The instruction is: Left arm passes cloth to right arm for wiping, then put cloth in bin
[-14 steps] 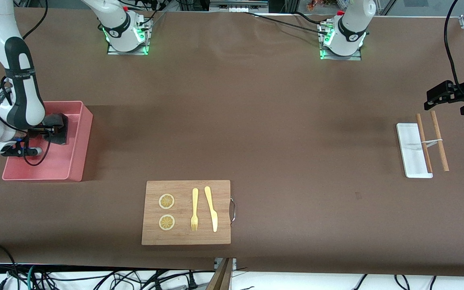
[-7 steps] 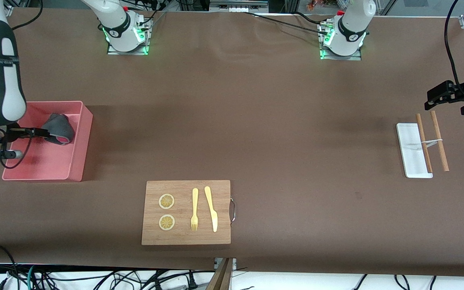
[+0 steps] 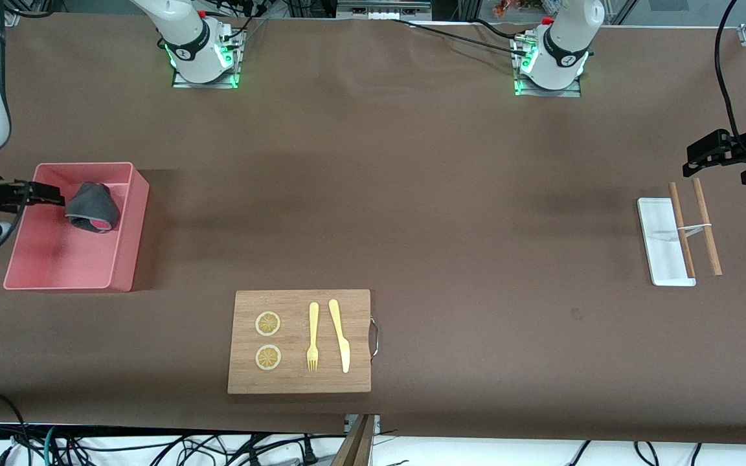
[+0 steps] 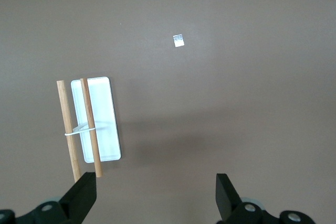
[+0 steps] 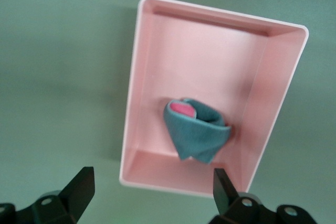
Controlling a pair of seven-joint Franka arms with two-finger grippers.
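The cloth (image 3: 92, 208) lies crumpled inside the bin (image 3: 124, 259), bunched against the wall nearest the robots' bases, grey outside with a pink patch showing. The rest of the bin floor is bare. The bin sits at the right arm's end of the desk (image 3: 463, 226), close to that end's edge.

The right end effector (image 3: 46, 194) hangs over the bin, beside the cloth and apart from it; in the right wrist view its fingers (image 5: 79, 188) stand spread wide and hold nothing, the bin (image 5: 142, 103) and cloth (image 5: 197, 129) below them.

The left end effector (image 3: 703, 158) waits over the desk at the left arm's end, well apart from the bin, released as well, fingers (image 4: 84, 195) spread and bare. Under it lie a white tray (image 3: 661, 243) and two wooden sticks (image 3: 703, 226), one across the tray, one just beside it.

A cutting board (image 3: 300, 341) with two lemon slices (image 3: 267, 340), a fork (image 3: 313, 336) and a knife (image 3: 340, 336) lies nearer the front camera than the bin, close to the desk's front edge. Between bin and tray the desk surface is a wide bare stretch.
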